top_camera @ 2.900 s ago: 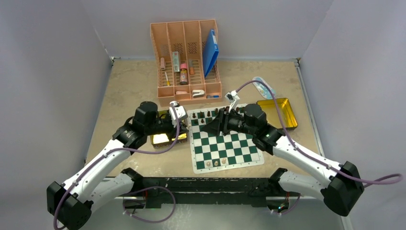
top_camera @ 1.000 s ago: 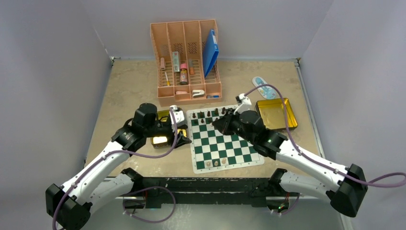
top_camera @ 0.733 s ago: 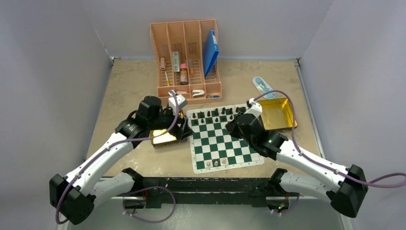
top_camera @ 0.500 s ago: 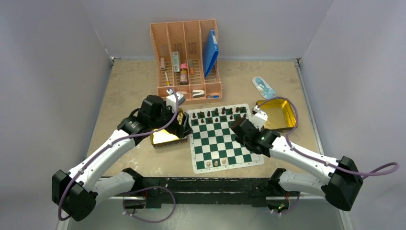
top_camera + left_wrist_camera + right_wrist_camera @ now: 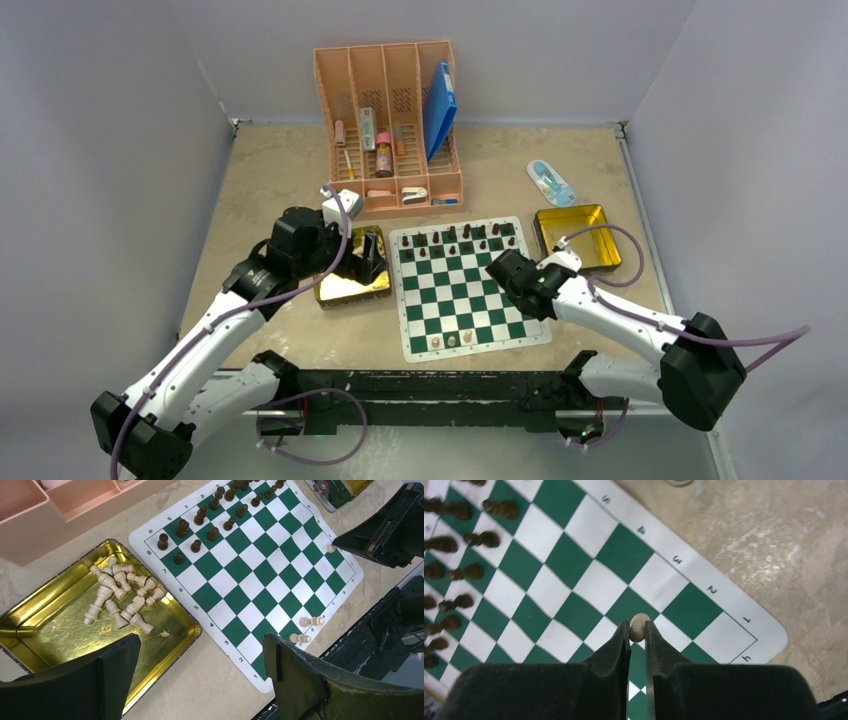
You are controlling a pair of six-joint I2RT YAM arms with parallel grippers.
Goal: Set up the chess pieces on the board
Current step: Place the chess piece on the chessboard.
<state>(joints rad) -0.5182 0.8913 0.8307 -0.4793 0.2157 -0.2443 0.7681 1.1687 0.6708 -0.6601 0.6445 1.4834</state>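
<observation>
Chess pieces [image 5: 452, 340], three pale ones, stand at the board's [image 5: 460, 300] bottom edge in the top view. Up and right of them, the right gripper [image 5: 638, 631] is clamped on a pale piece [image 5: 638, 622] over the lower-right squares, with only its round head showing. Earlier this gripper was at the top rows. The left gripper [image 5: 197, 652], spread wide, hangs over the tin [image 5: 55, 635]. It is the arm nearest the fallen pale pieces [image 5: 120, 600], which lie flat at mixed angles, and it has kept its height since.

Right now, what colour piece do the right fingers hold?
Pale tan piece, clearest in right wrist view.
</observation>
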